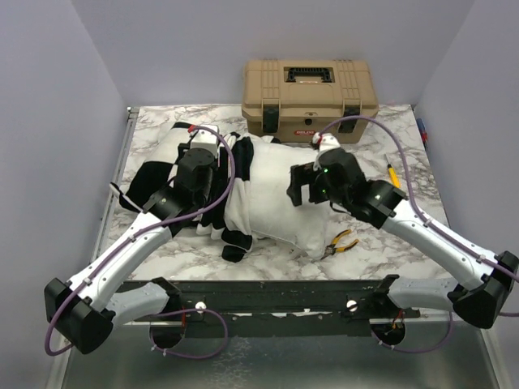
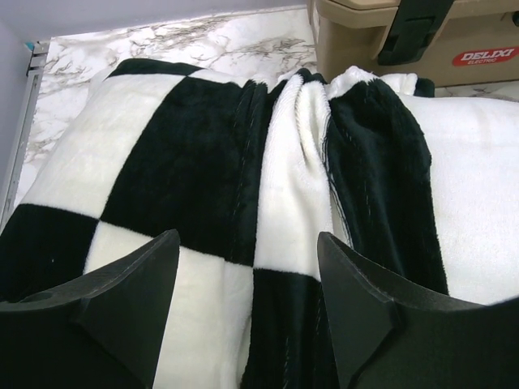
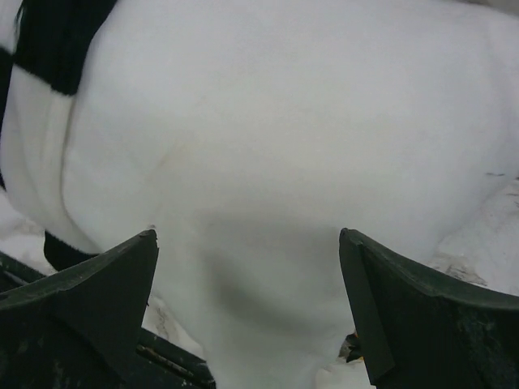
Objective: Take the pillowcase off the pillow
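The black-and-white checkered pillowcase is bunched over the left part of the white pillow, whose right part is bare. My left gripper is open just above the bunched pillowcase. In the left wrist view its jaws stand apart over folds of the pillowcase, with bare pillow at the right. My right gripper is open over the bare pillow. In the right wrist view its jaws stand wide apart around a bulge of the pillow, holding nothing; the pillowcase shows at the upper left.
A tan toolbox stands at the back, close behind the pillow, and also shows in the left wrist view. Pliers with orange handles lie by the pillow's near right corner. A yellow screwdriver lies at the right.
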Robot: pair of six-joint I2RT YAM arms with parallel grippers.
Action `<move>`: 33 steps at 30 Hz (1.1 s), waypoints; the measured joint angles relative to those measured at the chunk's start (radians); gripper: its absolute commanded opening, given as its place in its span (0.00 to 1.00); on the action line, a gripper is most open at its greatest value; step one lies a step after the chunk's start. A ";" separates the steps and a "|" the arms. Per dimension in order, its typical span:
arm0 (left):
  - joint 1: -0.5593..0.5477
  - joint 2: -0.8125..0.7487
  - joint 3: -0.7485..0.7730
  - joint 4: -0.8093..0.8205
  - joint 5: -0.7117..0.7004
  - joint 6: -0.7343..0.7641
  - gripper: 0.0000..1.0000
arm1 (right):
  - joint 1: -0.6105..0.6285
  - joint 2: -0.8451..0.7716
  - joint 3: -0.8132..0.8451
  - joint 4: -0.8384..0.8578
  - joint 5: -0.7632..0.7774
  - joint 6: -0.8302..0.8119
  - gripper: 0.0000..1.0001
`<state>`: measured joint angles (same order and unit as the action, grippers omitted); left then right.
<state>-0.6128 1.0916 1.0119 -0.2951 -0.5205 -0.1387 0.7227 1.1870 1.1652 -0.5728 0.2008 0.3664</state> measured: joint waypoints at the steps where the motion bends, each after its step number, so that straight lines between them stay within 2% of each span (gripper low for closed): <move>1: 0.000 -0.015 -0.012 0.002 0.000 -0.002 0.70 | 0.055 0.006 -0.003 -0.003 0.027 -0.002 1.00; 8: 0.000 -0.160 -0.106 -0.002 -0.002 -0.018 0.74 | 0.402 0.168 0.063 -0.081 0.260 -0.023 1.00; 12: 0.000 -0.217 -0.127 -0.007 -0.003 -0.035 0.74 | 0.520 0.313 0.160 -0.166 0.361 -0.016 1.00; 21: 0.063 -0.244 -0.158 -0.053 0.016 -0.086 0.74 | 0.554 0.489 0.231 -0.265 0.454 0.005 1.00; 27: 0.157 -0.217 -0.162 -0.069 0.141 -0.120 0.74 | 0.555 0.494 0.217 -0.253 0.502 0.008 1.00; 33: 0.159 -0.153 -0.162 -0.075 0.272 -0.133 0.74 | 0.554 0.475 0.143 -0.210 0.529 0.023 1.00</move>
<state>-0.4541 0.9386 0.8501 -0.3698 -0.2485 -0.2714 1.2770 1.6623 1.3087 -0.7826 0.7303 0.3889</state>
